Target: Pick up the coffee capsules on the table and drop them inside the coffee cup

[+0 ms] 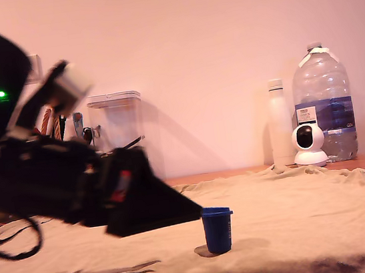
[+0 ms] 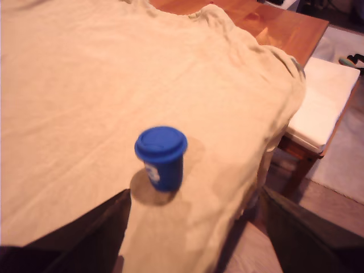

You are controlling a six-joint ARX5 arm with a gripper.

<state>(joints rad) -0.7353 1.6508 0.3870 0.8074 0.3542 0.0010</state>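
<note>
Blue coffee cup stood upright on the cloth-draped counter (image 1: 300, 215), its long axis vertical, the wider flanged end uppermost and the narrower end down on the fabric. In the wrist view the cup (image 2: 161, 157) showed a flat round blue top and a pale mark on its side, with a soft shadow pooled at its base. It sat in the near part of the cloth, a little to the exterior view's right of centre, touching nothing else.

Just beside it, on the exterior view's left, the dark wedge-shaped tip of the pincer (image 1: 179, 211) hung above the cloth at about the height of the cup's rim, very close to it but not gripping it. The wrist view showed two dark fingers (image 2: 91, 239) set wide apart, with the cup ahead of the gap and nothing held between them. The arm's blurred black body, carrying a green light, filled the exterior view's left side.

Tan cloth (image 2: 85, 85) lay wrinkled over a reddish-brown wooden top. Far back against the wall stood a clear container (image 1: 117, 121), a white bottle (image 1: 280, 123), a small white camera (image 1: 309, 145) and a large water jug (image 1: 324, 104). A cushioned seat (image 2: 321, 102) showed beyond the counter's edge in the wrist view.
</note>
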